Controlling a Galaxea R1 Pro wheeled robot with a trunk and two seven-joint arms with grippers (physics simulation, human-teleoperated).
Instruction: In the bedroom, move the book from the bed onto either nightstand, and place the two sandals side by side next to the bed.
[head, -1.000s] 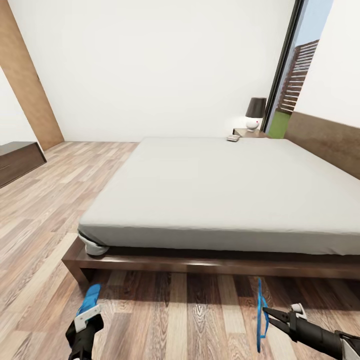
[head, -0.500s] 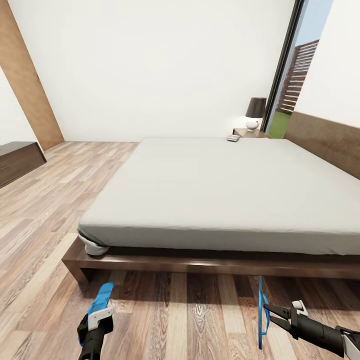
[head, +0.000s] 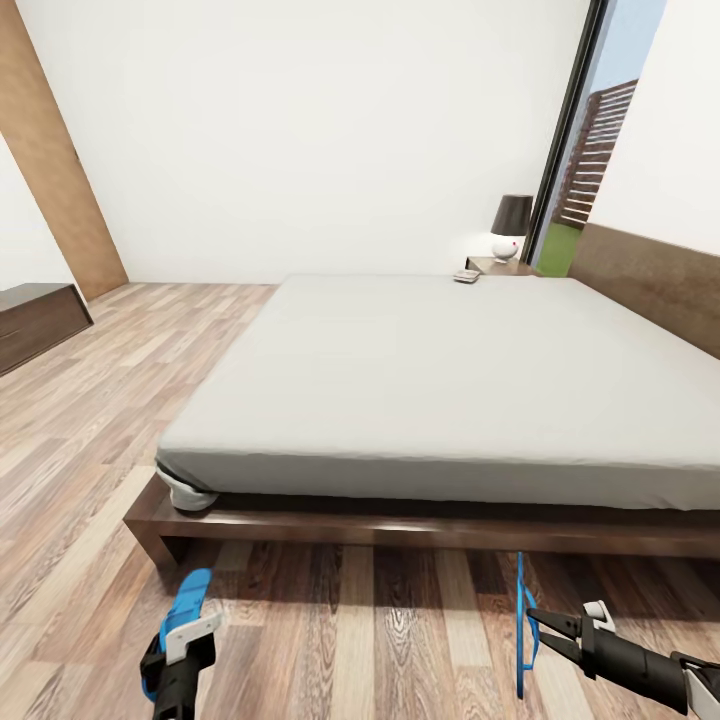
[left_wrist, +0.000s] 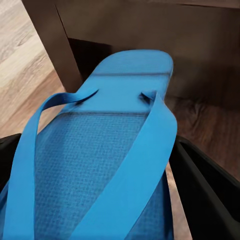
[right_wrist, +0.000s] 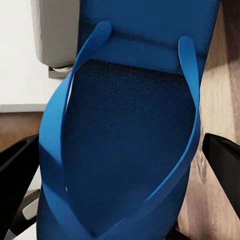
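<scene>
- Blue rubber in both claws: the left gripper (head: 185, 630) is pinched on one sandal (head: 186, 600) held roughly flat above the floor (head: 350, 640), near the corner of the bed (head: 440, 390).
- The right gripper (head: 545, 625) pinches the other sandal (head: 521, 625) on edge, sole upright, well apart from the first.
- Risk, as I see it: released like that, the upright sandal would likely topple and land skewed or upside down, not beside its mate.
- The wide gap between them also invites a sloppy pairing.
- A small flat thing, possibly the book (head: 467, 276), lies at the mattress's far edge near the nightstand (head: 497, 265); too small to be sure.
</scene>
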